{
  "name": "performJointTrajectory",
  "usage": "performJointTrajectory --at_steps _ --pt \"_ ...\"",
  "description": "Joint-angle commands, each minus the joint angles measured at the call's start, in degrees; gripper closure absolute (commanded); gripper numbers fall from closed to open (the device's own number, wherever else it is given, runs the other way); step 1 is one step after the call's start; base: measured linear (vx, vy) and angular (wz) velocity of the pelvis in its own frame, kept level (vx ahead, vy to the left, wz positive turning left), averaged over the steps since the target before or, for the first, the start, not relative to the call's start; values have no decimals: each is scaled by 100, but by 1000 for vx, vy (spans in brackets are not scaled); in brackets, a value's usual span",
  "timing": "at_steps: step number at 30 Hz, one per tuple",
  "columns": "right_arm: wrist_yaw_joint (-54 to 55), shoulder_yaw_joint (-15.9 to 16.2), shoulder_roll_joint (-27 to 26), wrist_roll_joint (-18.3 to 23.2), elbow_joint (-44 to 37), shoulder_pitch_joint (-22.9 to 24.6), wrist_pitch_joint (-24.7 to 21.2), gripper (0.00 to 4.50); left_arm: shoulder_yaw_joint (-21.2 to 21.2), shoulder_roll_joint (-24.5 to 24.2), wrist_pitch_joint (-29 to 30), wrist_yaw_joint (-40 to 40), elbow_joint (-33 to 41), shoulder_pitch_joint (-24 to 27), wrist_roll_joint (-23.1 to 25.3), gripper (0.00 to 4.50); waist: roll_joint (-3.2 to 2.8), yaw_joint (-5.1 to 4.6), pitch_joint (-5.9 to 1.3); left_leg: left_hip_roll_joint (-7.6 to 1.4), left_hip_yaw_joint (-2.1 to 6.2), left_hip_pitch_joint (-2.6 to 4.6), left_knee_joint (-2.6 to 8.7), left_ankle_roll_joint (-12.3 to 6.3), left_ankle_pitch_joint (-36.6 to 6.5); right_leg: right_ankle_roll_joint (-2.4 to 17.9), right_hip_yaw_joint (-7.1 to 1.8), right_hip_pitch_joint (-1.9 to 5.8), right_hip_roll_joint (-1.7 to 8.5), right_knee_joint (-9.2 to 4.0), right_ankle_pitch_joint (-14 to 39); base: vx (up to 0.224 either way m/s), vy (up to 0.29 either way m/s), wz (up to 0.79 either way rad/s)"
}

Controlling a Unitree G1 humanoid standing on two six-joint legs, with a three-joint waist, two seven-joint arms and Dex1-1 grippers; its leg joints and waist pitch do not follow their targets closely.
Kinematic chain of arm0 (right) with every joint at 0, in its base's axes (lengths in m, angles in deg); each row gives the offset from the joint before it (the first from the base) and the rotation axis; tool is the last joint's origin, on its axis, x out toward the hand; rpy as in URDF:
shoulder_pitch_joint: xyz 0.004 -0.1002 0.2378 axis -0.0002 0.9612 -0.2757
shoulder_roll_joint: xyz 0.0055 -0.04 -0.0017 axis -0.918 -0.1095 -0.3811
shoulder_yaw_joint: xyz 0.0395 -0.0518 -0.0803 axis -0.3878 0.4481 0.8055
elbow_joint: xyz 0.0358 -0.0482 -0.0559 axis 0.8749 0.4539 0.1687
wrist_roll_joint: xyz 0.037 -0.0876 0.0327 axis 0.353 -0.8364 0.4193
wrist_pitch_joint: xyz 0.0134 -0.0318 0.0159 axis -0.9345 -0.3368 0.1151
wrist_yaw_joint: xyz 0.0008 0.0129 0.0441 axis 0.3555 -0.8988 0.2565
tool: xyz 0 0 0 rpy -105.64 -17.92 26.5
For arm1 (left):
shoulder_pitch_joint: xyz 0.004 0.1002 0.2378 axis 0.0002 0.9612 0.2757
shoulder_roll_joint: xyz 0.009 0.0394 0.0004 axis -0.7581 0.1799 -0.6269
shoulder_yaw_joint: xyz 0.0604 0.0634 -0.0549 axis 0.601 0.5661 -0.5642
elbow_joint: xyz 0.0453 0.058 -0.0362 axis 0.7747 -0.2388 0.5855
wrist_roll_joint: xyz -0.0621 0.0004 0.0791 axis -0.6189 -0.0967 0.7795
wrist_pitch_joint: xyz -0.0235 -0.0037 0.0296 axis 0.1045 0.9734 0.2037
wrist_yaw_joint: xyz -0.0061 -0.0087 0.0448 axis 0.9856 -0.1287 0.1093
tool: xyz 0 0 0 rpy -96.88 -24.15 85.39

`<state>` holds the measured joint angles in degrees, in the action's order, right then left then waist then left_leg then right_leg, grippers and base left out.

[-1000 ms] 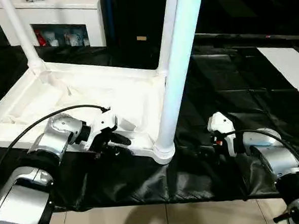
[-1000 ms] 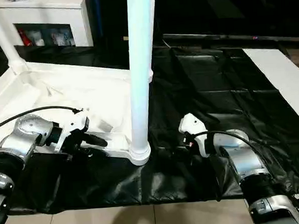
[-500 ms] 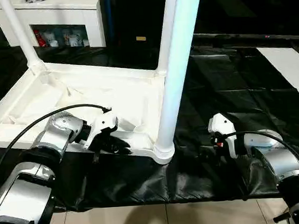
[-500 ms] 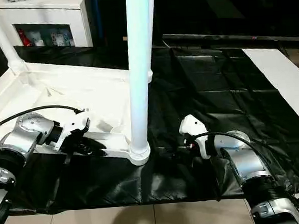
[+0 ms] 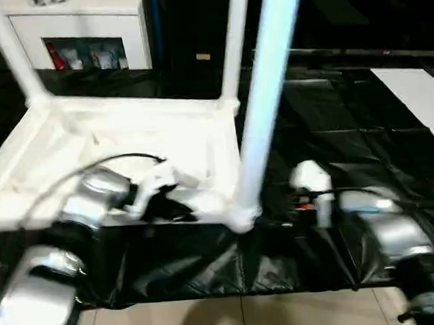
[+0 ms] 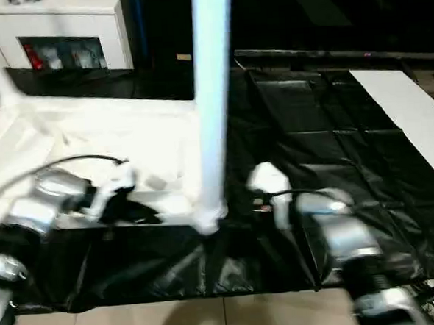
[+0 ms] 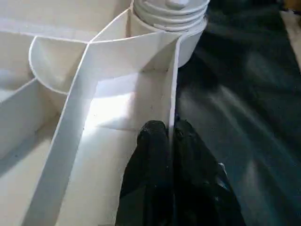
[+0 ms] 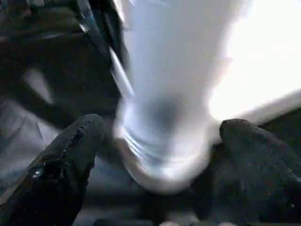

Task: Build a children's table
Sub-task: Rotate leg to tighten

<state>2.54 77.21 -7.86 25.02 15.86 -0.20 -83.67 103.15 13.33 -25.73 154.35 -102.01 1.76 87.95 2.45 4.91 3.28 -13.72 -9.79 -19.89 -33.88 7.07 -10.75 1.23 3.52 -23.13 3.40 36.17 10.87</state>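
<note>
Right now your left fingers (image 7: 160,141) are pinched tight on the thin near-side wall of the table top (image 5: 127,131), one finger inside the rim, one outside, just left of the near right corner socket (image 7: 169,14). Your right fingers (image 8: 75,146) stand wide apart, one on each side of the flared foot of the near leg (image 5: 262,115), and whether they touch it you cannot tell through the blur.

Key relation: that leg rises upright from the socket, long axis vertical, and sits directly between the right fingers, dead ahead of them. So the right gripper (image 8: 155,141) is the arm placed to close on it; the left gripper (image 5: 168,206) is a little further left along the rim and already busy steadying the top.

Top lies upside down, ribs up, on the black-covered counter (image 5: 347,125), toward the left and far of centre. Two more legs stand in the far sockets, far left leg (image 5: 7,50) and far right leg (image 5: 232,44). A fourth leg you can't pick out.

Beyond the counter, a white cabinet (image 5: 83,23) holds small coloured items, too blurred to read. A white panel (image 5: 419,98) lies on the far right. No brand, label or legible writing anywhere.
</note>
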Motion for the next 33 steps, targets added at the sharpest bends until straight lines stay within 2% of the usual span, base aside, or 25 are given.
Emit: performJointTrajectory --at_steps 1,4,5,8,9,11,12,13,14,17,20,22,23,26,33 --pt "340 56 -35 -272 326 -248 177 0 -86 105 156 -265 147 287 -73 449 4 7 -366 21 -48 1 386 -108 -1041 1162 -254 310 404 -459 1350 0 0 0" --pt "608 134 -138 -445 653 -467 195 0 -134 140 195 -502 471 446 -41 449 22 -30 -356 38 -59 0 388 -83 -1029 1091 -256 294 384 -479 1483 0 0 0" --pt "612 166 -149 -476 714 -519 240 0 -131 136 268 -509 628 510 -49 449 6 -24 -363 37 -61 7 385 -107 -1028 1058 -263 290 384 -480 1458 0 0 0" --pt "638 134 -236 -453 908 -679 324 0 -114 90 357 -568 939 673 -9 449 46 -32 -380 25 -62 -8 382 -145 -894 1107 -257 299 385 -428 1165 0 0 0" --pt "621 106 -266 -426 965 -726 330 30 -122 67 419 -623 1060 745 11 450 45 -40 -376 32 -64 -19 381 -168 -862 1101 -259 303 378 -426 1122 0 0 0" --pt "594 102 -275 -414 992 -749 322 38 -142 61 468 -659 1100 778 4 450 41 -62 -373 42 -70 -14 378 -194 -866 1102 -260 296 366 -433 1085 0 0 0" --pt "576 112 -272 -424 1028 -769 356 45 -149 51 517 -694 1151 807 -13 450 82 -83 -374 42 -68 -32 380 -199 -858 1097 -257 310 369 -426 1088 0 0 0" --pt "571 112 -271 -429 1062 -786 378 45 -157 45 545 -710 1173 821 -27 450 87 -84 -370 43 -65 -30 383 -205 -863 1087 -255 308 372 -430 1140 0 0 0" --pt "579 107 -279 -446 1140 -816 435 64 -159 35 595 -735 1243 851 -39 450 79 -104 -369 45 -66 -28 380 -209 -887 1073 -255 301 374 -438 1224 0 0 0" --pt "586 30 -356 -395 1412 -917 628 80 -177 0 605 -693 1224 849 -72 450 81 -137 -355 49 -66 -21 380 -196 -1010 1006 -256 278 383 -477 1546 0 0 0" --pt "605 20 -394 -387 1574 -1000 710 123 -203 -22 673 -635 1242 839 -106 450 85 -157 -358 43 -62 -21 386 -192 -991 997 -257 276 376 -472 1513 0 0 0" --pt "599 8 -415 -371 1629 -1030 725 127 -206 -36 668 -611 1200 818 -101 450 87 -170 -358 47 -63 -31 383 -207 -981 1025 -258 282 372 -468 1454 0 0 0" --pt "607 -60 -499 -304 1778 -1095 738 149 -197 -47 648 -629 1063 740 -46 450 77 -184 -360 53 -62 -30 383 -210 -1012 1045 -256 279 376 -471 1484 0 0 0" --pt "645 -89 -596 -275 1929 -1108 763 167 -181 -22 704 -720 979 648 16 450 64 -197 -356 47 -58 -19 386 -181 -1076 1036 -257 274 374 -481 1569 0 0 0" --pt "1186 -195 -972 -198 1953 -853 637 175 -211 316 916 -1413 913 516 156 450 70 -192 -362 38 -53 -14 398 -137 -1040 1048 -255 274 376 -479 1517 0 0 0"
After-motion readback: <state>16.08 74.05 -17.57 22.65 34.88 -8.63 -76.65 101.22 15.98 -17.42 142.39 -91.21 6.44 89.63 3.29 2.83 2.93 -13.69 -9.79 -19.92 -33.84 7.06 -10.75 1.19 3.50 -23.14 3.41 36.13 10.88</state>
